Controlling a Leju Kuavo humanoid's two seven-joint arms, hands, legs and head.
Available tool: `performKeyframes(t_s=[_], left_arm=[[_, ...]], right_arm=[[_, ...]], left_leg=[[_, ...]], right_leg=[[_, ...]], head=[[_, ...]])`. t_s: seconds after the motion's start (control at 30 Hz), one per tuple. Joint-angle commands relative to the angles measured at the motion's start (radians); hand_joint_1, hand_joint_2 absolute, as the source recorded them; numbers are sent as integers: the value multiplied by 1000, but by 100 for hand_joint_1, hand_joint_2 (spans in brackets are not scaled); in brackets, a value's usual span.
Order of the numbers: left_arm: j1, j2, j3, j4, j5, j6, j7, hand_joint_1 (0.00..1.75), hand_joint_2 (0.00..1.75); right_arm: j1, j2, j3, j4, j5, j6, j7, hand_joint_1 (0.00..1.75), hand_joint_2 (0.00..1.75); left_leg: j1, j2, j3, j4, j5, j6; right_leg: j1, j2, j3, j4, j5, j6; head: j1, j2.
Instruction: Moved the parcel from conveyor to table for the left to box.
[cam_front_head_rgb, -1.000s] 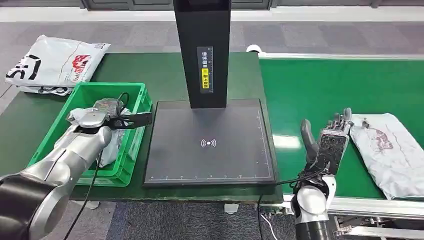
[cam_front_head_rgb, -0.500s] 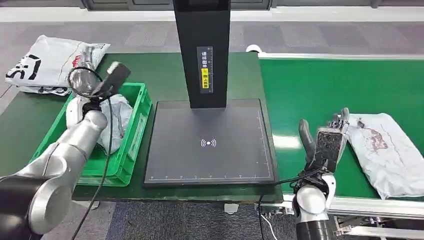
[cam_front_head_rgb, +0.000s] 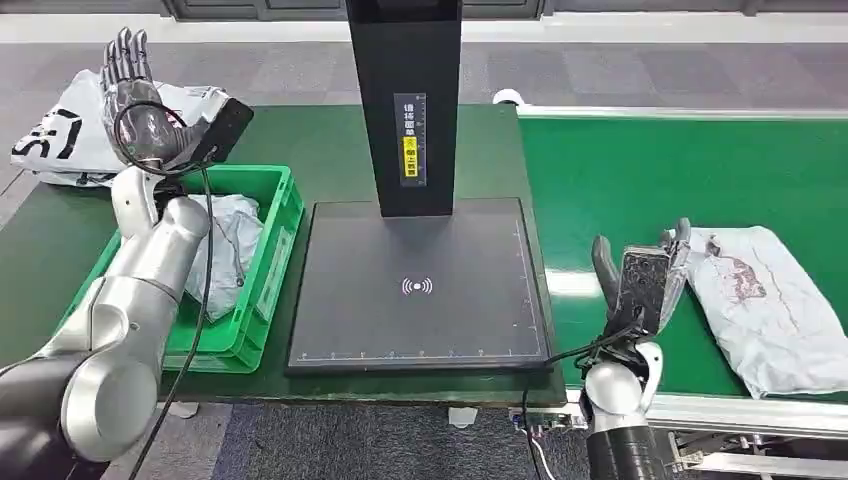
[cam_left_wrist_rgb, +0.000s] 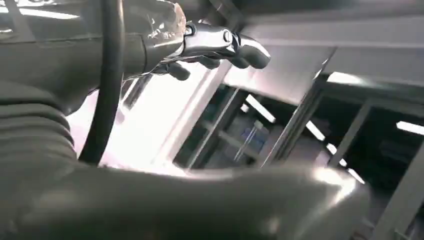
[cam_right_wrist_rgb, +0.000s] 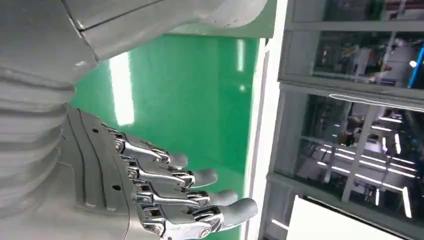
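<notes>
Both hands empty, parcel on the conveyor's right edge.
Left hand (cam_front_head_rgb: 132, 85) is raised, fingers spread, above the green bin (cam_front_head_rgb: 268, 262) at the table's left edge; right hand (cam_front_head_rgb: 645, 283), fingers apart, stands just beside the parcel (cam_front_head_rgb: 770, 305) on the conveyor (cam_front_head_rgb: 640, 180).

The left arm (cam_front_head_rgb: 150, 270) hides part of the grey bag in the green crate (cam_front_head_rgb: 262, 270); the parcel (cam_front_head_rgb: 770, 300) on the conveyor (cam_front_head_rgb: 680, 170) is cut off at the picture's right edge; the black post's (cam_front_head_rgb: 403, 100) label is too small to read

Silver arms, grey ribbed wrist covers, black cables, each dark-fingered robot hand (cam_front_head_rgb: 645, 285).
</notes>
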Motion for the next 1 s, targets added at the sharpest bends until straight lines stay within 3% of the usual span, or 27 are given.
performKeyframes(t_s=[0.03, 0.13, 0.17, 0.2, 0.23, 0.37, 0.5, 0.53, 0.57, 0.7, 0.83, 0.93, 1.0], left_arm=[[-30, -150, 128, 122, 256, -61, -363, 0, 0], [-30, -150, 128, 122, 256, -61, -363, 0, 0], [-25, -193, 123, 139, 360, -178, -445, 0, 175], [-7, -220, 105, 127, 440, -275, -480, 0, 175], [16, -262, 78, 134, 554, -498, -509, 0, 175], [101, -348, -125, 172, 737, -721, -501, 0, 175], [162, -348, -427, 193, 956, -673, -470, 0, 175], [176, -348, -488, 193, 1041, -694, -454, 0, 175], [184, -348, -542, 195, 1068, -676, -439, 0, 175], [187, -348, -716, 214, 1207, -652, -375, 0, 175], [168, -338, -722, 256, 1237, -664, -365, 0, 175], [165, -323, -711, 254, 1243, -676, -364, 0, 175], [164, -319, -711, 254, 1243, -678, -364, 0, 175]], right_arm=[[-55, -48, -56, 111, 112, -63, 63, 0, 175], [-55, -48, -56, 111, 112, -63, 63, 0, 175], [-66, -62, -85, 137, 156, -80, 77, 0, 175], [-77, -68, -109, 159, 192, -87, 87, 0, 175], [-93, -88, -145, 208, 252, -114, 108, 0, 175], [-124, -141, -257, 369, 432, -149, 122, 0, 175], [-166, -141, -448, 485, 730, -149, 220, 0, 175], [-169, -151, -471, 505, 827, -149, 299, 0, 175], [-175, -159, -489, 542, 851, -149, 335, 0, 175], [-199, -244, -466, 755, 940, -149, 537, 0, 175], [-252, -326, -408, 975, 940, -88, 664, 0, 175], [-262, -339, -373, 1005, 940, 23, 750, 0, 175], [-261, -339, -372, 1004, 940, 23, 751, 0, 175]], left_leg=[[0, -9, 2, -1, 1, 2], [0, -8, 2, -1, 0, 3], [0, -6, 0, 0, 0, 2], [0, -6, 1, -1, 0, 2], [0, -7, 1, -1, 0, 3], [-3, -9, 2, -2, 0, 3], [-3, -16, 4, -2, 0, 6], [-4, -16, 5, -3, 0, 7], [-5, -11, 1, 0, -2, 6], [-6, -11, 2, 0, -3, 8], [-6, -10, 2, 1, -4, 9], [-6, -5, 3, 0, -5, 9], [-7, -4, 0, 2, -5, 9]], right_leg=[[0, -8, 5, -2, -1, 1], [0, -7, 5, -3, -1, 2], [0, -6, 4, -2, 0, 2], [0, -5, 4, -2, 0, 2], [0, -6, 6, -3, -1, 2], [-3, -10, 6, -4, 0, 3], [-4, -14, 11, -6, -1, 5], [-4, -14, 12, -7, -2, 6], [-4, -10, 6, -3, -1, 5], [-5, -11, 8, -4, -2, 6], [-6, -9, 7, -3, -2, 7], [-6, -4, 7, -4, -2, 7], [-6, -5, 4, -2, -2, 7]], head=[[0, 0], [0, 0], [0, 0], [0, 0], [0, 0], [0, 0], [0, 0], [0, 0], [0, 0], [0, 0], [0, 0], [0, 0], [0, 0]])
